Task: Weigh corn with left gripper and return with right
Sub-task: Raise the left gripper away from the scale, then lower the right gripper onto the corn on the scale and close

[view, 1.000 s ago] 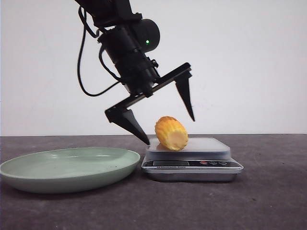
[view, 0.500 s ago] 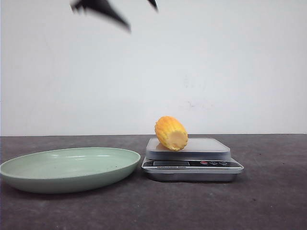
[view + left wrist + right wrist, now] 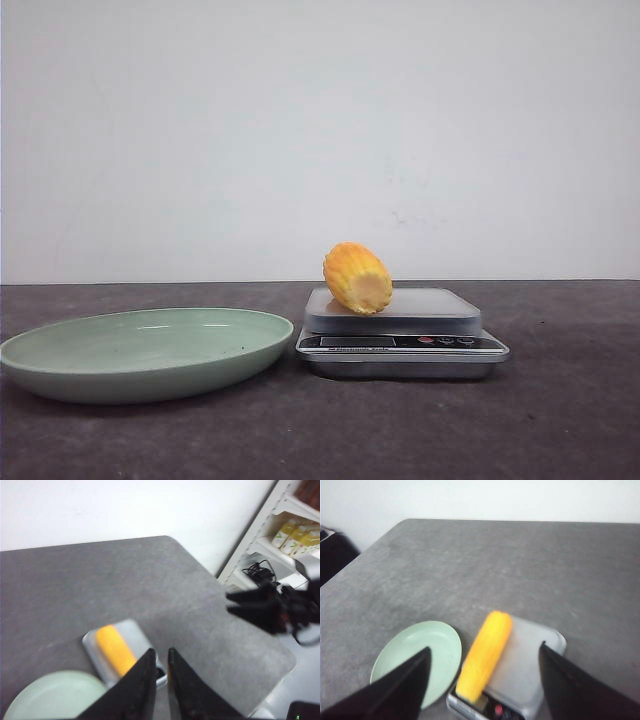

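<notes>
The corn [image 3: 357, 278] lies on the left part of the scale [image 3: 402, 335], well below both hands. The left hand [image 3: 159, 680] is nearly closed and empty; the right hand [image 3: 485, 680] is spread wide, holding nothing. The cob is yellow-orange, its flat cut end facing near. A green plate [image 3: 140, 350] sits just left of the scale on the grey bench [image 3: 560, 420] — nothing covers the corn.

A pale green plate [image 3: 140, 350] sits on the dark grey bench [image 3: 560, 420], just beside a silver kitchen scale [image 3: 400, 340] to its right, which has a display and buttons along its front edge. A plain white wall stands behind. Off the bench's far corner, white shelving [image 3: 290, 525] holds yellow bottles [image 3: 292, 532].
</notes>
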You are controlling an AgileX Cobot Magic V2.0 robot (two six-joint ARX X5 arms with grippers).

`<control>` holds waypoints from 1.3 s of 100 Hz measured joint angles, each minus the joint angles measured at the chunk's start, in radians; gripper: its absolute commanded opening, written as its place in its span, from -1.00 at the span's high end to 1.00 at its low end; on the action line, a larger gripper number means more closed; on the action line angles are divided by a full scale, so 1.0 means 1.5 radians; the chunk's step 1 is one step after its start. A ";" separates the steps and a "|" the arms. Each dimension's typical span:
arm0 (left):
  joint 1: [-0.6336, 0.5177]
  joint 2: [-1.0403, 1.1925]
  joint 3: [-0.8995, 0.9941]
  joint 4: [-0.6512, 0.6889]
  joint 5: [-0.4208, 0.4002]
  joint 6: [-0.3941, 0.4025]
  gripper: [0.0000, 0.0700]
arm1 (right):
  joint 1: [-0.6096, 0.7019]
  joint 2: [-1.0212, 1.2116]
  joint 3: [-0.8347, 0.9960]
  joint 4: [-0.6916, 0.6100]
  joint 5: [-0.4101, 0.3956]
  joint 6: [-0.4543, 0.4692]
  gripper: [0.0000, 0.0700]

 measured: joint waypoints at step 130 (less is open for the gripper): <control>0.000 -0.107 0.000 -0.225 -0.144 -0.037 1.00 | 0.199 0.696 0.330 -0.187 0.193 0.055 0.98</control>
